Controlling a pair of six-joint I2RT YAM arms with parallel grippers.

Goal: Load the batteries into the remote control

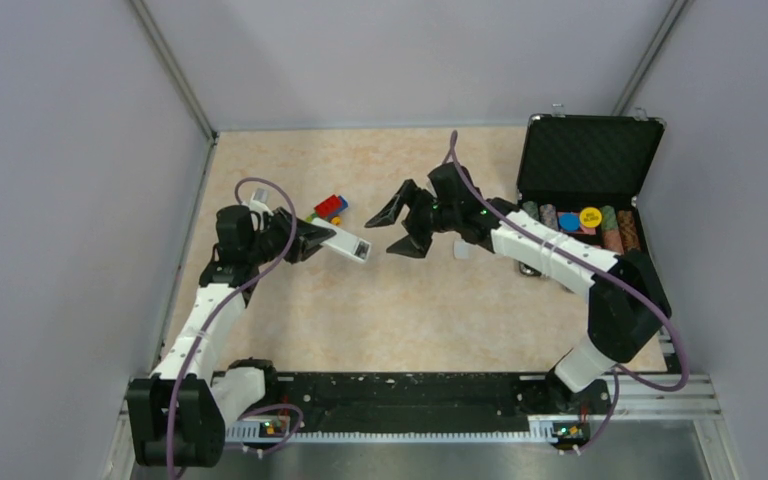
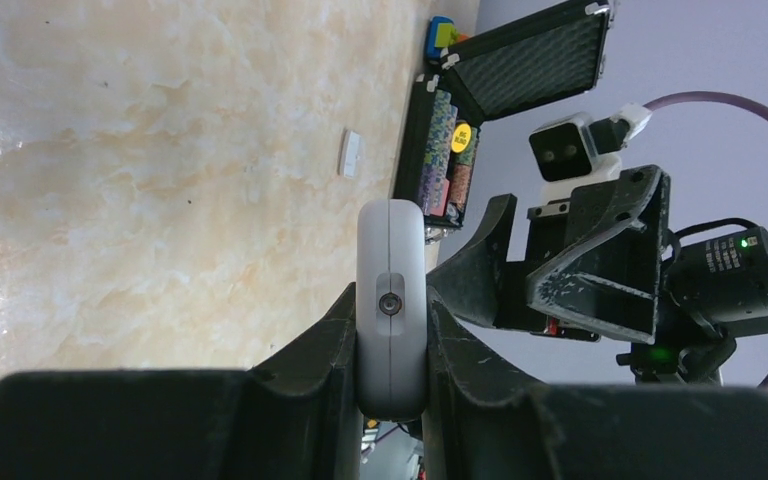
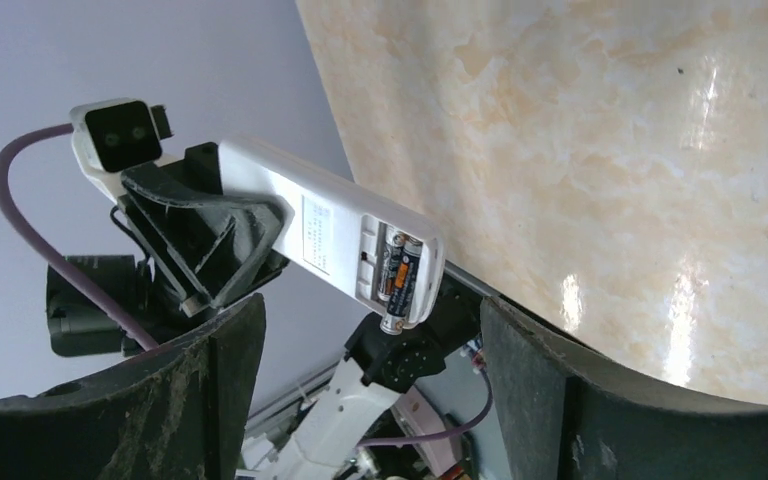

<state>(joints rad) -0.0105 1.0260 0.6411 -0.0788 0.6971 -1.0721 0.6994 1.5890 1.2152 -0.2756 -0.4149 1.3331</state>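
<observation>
My left claw (image 1: 307, 238) clamps the remote control (image 1: 349, 244) above the desk (image 1: 410, 310), nearer its left edge. Both batteries (image 3: 397, 276) sit in the open compartment, one seemingly poking out. My right claw (image 1: 388, 235) gapes empty just beside it. I judge the next move is pressing that battery home.

Your top view looks down from above and behind the arm bases (image 1: 185, 410) at the near edge, taking in the whole tabletop (image 1: 380, 310) to the far edge; your left wrist view, rolled sideways, peers close past its own fingers (image 2: 305, 350) toward the right edge; your right wrist view faces back toward the left edge; all three share the remote control (image 3: 325, 230).
</observation>
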